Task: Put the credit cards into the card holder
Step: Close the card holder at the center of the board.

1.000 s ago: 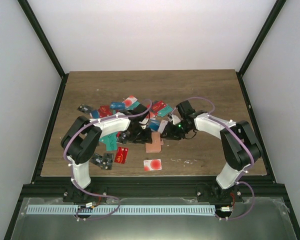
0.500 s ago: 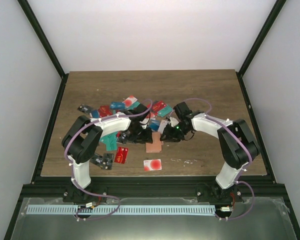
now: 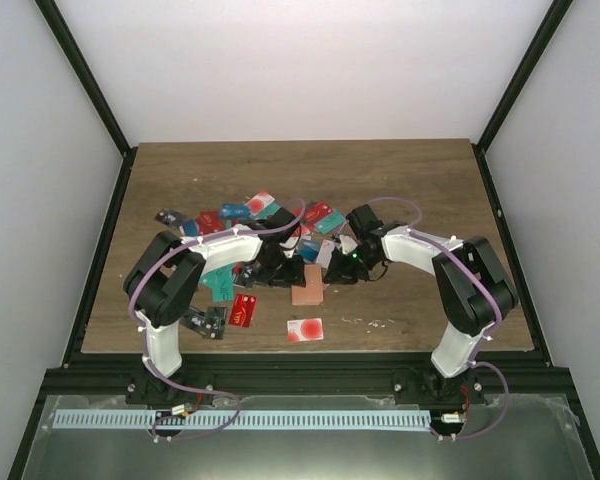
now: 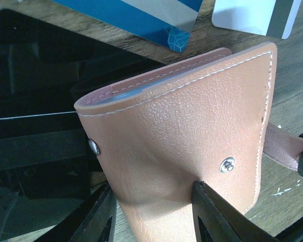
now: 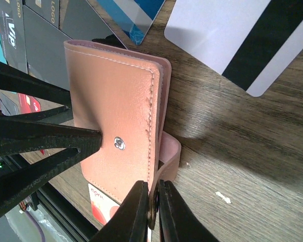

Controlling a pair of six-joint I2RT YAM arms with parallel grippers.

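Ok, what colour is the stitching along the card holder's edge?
White stitching on the salmon-tan card holder; the left wrist view shows it best.

The top view sits high above and behind the near edge of the counter (image 3: 400, 180), facing down over all of it, far from the card holder (image 3: 307, 291). The 2 wrist views look at that card holder from very close, from opposite sides. All 3 views share it.
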